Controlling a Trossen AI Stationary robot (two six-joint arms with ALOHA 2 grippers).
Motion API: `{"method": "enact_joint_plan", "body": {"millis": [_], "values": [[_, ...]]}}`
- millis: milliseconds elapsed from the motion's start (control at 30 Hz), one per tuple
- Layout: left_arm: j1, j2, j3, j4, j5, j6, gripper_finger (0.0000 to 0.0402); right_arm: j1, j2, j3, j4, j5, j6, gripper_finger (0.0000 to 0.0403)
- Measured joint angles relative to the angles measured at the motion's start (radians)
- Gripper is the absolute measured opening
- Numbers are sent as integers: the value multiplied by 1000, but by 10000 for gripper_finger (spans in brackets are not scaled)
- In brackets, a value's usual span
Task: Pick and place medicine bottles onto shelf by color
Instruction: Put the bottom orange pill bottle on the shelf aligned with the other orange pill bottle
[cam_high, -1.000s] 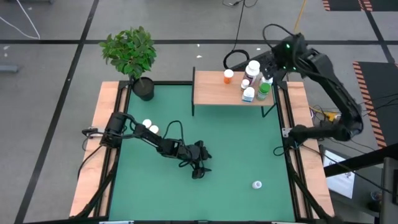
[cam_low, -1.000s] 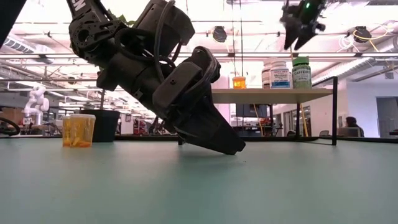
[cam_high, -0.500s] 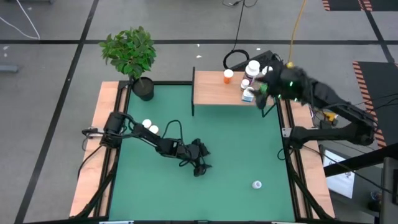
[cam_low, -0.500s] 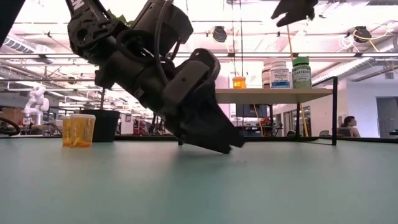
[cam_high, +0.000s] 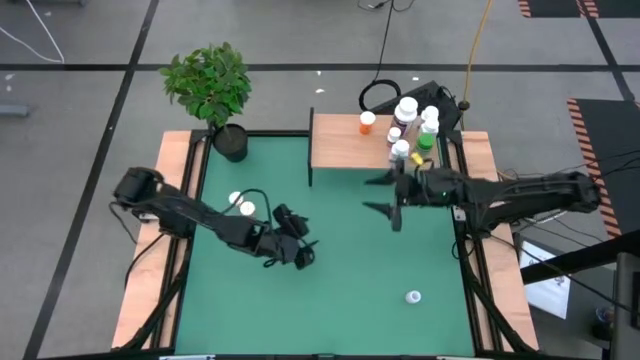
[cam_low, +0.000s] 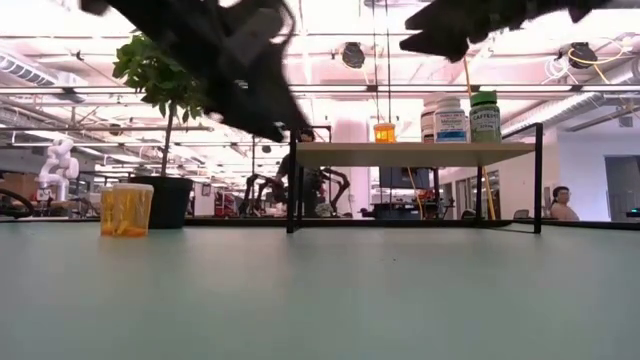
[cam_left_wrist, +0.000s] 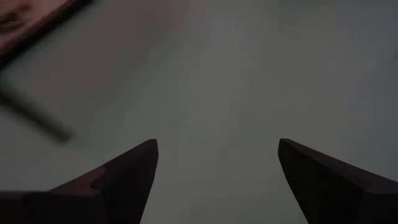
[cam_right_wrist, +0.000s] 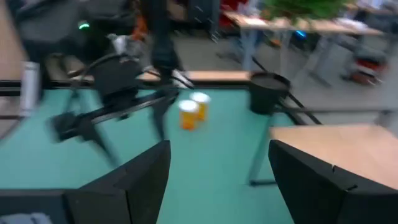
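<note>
Right gripper (cam_high: 388, 195) open and empty, just in front of the shelf (cam_high: 340, 150); medicine bottles (cam_high: 410, 128) stand behind it

Even, bright light falls from above on the green table (cam_high: 340, 250), with soft shadows under both arms. At table height, ceiling strip lights glare white and both arms smear with motion blur. Both wrist views are blurred, the left one dim.

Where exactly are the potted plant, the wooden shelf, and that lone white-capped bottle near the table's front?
potted plant (cam_high: 208, 82), high view, on its leaves.
shelf (cam_high: 340, 145), high view, on bare board.
lone bottle (cam_high: 413, 296), high view, on its white cap.
</note>
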Motion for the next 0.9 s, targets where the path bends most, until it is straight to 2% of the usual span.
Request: {"method": "enact_joint_plan", "body": {"millis": [200,367,467,667,767,900], "values": [[-45,-126,1,-435,-173,-322,335,45,59,-211,409,-58,32,265],[-51,-152,1,-753,-175,-603,335,48,98,-327,603,-56,86,265],[-34,-154,1,-874,-136,-741,335,48,107,-375,685,-54,113,265],[26,-153,-49,-888,13,-907,335,48,114,-394,803,-53,112,265],[33,-154,-102,-855,26,-996,335,48,114,-394,803,-54,116,265],[22,-159,-153,-831,-8,-1094,335,48,114,-394,798,-54,121,265]]}}
